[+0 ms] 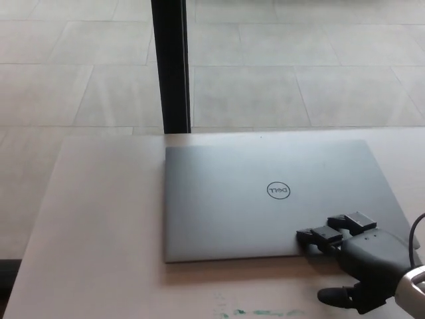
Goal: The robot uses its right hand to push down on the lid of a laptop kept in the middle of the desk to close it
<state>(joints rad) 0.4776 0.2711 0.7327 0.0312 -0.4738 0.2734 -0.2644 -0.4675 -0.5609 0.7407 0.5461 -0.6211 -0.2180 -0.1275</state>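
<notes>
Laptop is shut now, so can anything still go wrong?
Maybe two things. The right hand sits at the front right corner of the laptop, so pulling back carelessly might drag or scrape the lid. A thin cable curves near the wrist and could snag on that corner.

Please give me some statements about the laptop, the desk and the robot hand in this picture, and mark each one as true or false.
1. The laptop lies fully closed on the desk. True.
2. The right robot hand rests at the lid's far left corner. False: it is at the near right corner.
3. A round logo shows on the lid. True.
4. The left robot hand presses on the lid. False: it is not in view.
5. A dark vertical post stands beyond the desk. True.
</notes>
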